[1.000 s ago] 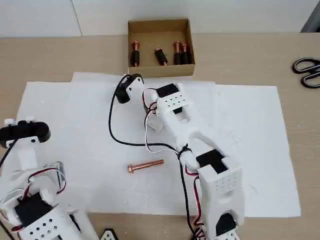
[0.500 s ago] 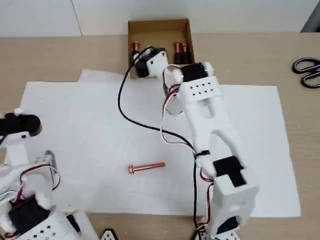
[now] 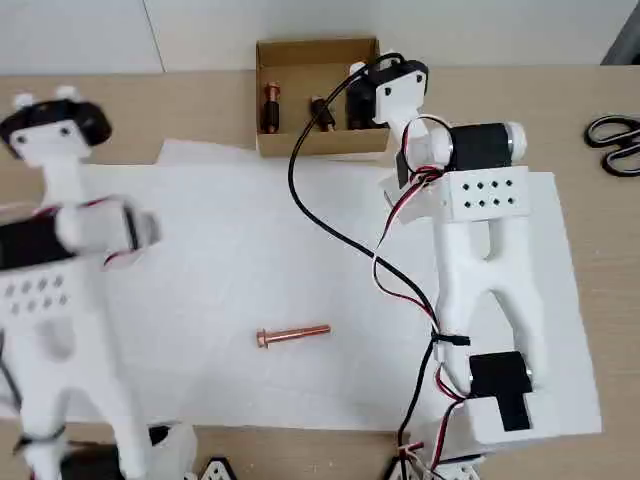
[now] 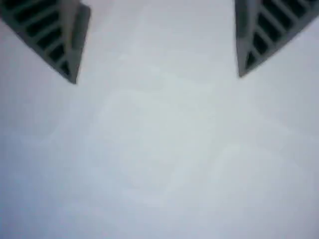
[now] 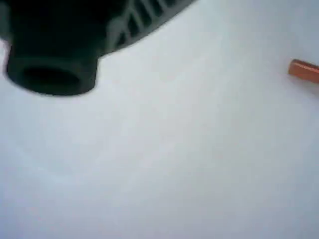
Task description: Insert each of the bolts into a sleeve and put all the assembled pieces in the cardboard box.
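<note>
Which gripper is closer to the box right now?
Right. The right gripper is at the box's near right corner; the left gripper is far off to its left, by the paper's far left corner.

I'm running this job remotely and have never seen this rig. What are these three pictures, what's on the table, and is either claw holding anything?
The high view looks down on two white robot arms at a table. The other two pictures come from cameras on the arms' wrists. The left gripper is open above the white paper and holds nothing. The right gripper appears to be gripping a black sleeve. One loose copper bolt lies on the paper, and its end also shows in the right wrist view. Beyond the paper sits the cardboard box with assembled pieces inside. Scissors lie off to the side.
</note>
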### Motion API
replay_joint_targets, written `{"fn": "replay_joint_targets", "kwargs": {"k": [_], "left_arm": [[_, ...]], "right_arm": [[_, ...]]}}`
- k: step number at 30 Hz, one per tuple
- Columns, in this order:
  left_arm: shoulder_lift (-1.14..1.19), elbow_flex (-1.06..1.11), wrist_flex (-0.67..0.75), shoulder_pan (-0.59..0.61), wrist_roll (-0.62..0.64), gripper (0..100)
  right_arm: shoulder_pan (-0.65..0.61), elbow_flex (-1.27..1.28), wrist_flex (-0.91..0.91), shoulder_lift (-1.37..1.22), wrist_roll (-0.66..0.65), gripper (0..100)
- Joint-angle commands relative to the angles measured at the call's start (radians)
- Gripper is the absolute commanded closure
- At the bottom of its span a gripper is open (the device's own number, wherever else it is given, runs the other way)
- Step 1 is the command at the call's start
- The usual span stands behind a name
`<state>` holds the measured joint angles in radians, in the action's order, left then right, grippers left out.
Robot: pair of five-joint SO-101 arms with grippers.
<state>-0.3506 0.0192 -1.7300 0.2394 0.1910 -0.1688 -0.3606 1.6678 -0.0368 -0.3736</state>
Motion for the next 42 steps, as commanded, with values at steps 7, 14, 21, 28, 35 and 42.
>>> {"fn": "replay_joint_targets", "kwargs": {"k": [7,14,21,28,35,42], "left_arm": [[0.157,-0.042,-0.017,-0.468,0.454,80],[0.255,-0.036,-0.018,-0.516,0.569,80],[0.384,-0.004,-0.020,-0.594,0.661,80],[0.491,0.196,-0.021,-0.657,0.690,80],[0.511,0.229,-0.021,-0.712,0.747,80],[0.514,0.229,0.008,-0.706,0.838,80]], "right_arm": [[0.033,-0.051,0.013,0.065,0.009,99.5],[0.166,-0.051,-0.022,0.058,0.008,99.5],[0.191,-0.051,-0.038,0.058,0.008,99.5],[0.188,-0.051,-0.039,0.056,0.014,99.5],[0.186,-0.049,-0.076,0.056,0.015,99.5],[0.186,-0.049,-0.074,-0.008,0.015,99.5]]}}
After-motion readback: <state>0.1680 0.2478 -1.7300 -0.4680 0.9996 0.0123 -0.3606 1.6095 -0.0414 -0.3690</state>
